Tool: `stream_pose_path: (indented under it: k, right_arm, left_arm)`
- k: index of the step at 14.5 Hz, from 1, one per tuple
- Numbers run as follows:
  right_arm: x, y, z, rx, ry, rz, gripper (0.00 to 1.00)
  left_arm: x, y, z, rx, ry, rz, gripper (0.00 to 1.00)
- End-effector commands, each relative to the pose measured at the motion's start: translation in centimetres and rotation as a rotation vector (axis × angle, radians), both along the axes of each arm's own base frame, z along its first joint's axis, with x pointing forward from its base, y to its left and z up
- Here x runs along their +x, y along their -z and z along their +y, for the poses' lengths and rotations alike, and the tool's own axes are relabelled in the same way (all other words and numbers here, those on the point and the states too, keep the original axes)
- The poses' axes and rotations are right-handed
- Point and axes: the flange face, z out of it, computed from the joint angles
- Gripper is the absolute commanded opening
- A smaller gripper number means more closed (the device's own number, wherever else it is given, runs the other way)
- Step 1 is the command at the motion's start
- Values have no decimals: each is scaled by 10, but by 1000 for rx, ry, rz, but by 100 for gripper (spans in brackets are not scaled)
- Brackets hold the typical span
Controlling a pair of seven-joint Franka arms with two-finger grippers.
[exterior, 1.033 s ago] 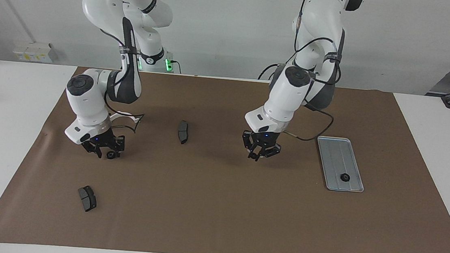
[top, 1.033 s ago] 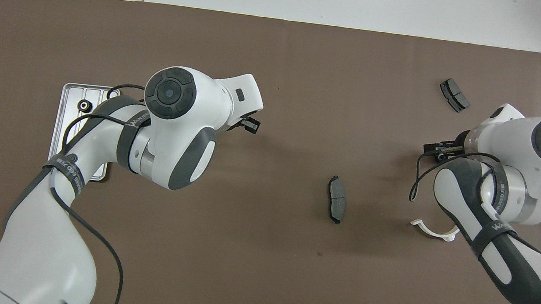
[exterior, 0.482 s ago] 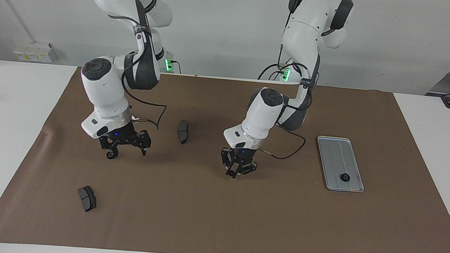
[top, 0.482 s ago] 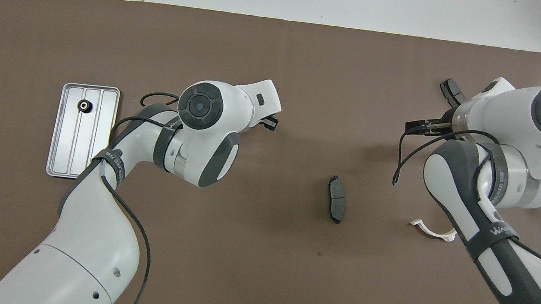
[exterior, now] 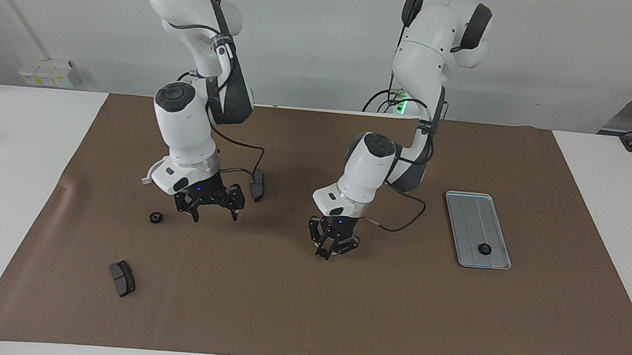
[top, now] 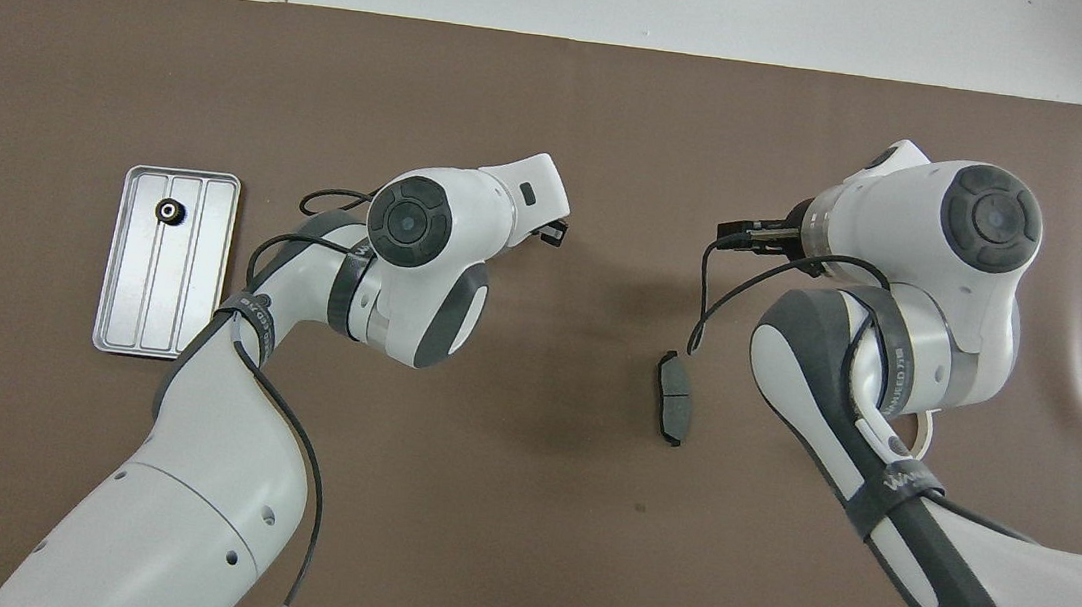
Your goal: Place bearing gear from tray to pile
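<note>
One small black bearing gear point(exterior: 156, 217) lies on the worktop on its own; right gripper point(exterior: 208, 202) above, fingers spread (empty). Another round black gear point(exterior: 483, 249) sits in the silver-grey ridged metal tray point(exterior: 469, 209), probably next for the left gripper point(exterior: 332, 243), fingers narrowly apart.

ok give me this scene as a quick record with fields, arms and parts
right gripper: jaws open, empty, over the mat
left gripper: over mid mat, holds nothing visible
bearing gear on mat: lies loose at the right arm's end
bearing gear in tray: sits in the tray
brake pads: one farther from the robots than the loose gear, one mid mat
</note>
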Motion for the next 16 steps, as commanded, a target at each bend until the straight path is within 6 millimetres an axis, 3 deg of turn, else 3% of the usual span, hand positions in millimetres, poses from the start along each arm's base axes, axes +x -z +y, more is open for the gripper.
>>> stream_pose_path:
  k: [1, 3, 6, 8, 10, 12, 14, 16]
  right_arm:
    - [10, 7, 7, 11, 20, -18, 100]
    - [12, 13, 22, 19, 20, -20, 100]
    - [33, 14, 70, 54, 70, -30, 100]
    - [42, 30, 94, 41, 56, -35, 100]
    - [45, 42, 149, 23, 7, -61, 100]
    - [46, 62, 178, 22, 5, -74, 100]
    - [52, 65, 206, 39, -20, -98, 100]
    - [47, 69, 226, 59, -46, -127, 100]
  left_arm:
    - [8, -8, 1, -25, -19, -19, 100]
    - [11, -19, 22, -14, -31, -1, 100]
    - [5, -48, 45, 10, -39, 62, 100]
    - [1, -73, 70, 15, -61, 87, 100]
    - [-1, -90, 109, 32, -97, 145, 100]
    - [3, -103, 161, 50, -151, 217, 100]
    - [4, -118, 197, 67, -186, 266, 100]
    - [16, -123, 249, 65, -245, 262, 100]
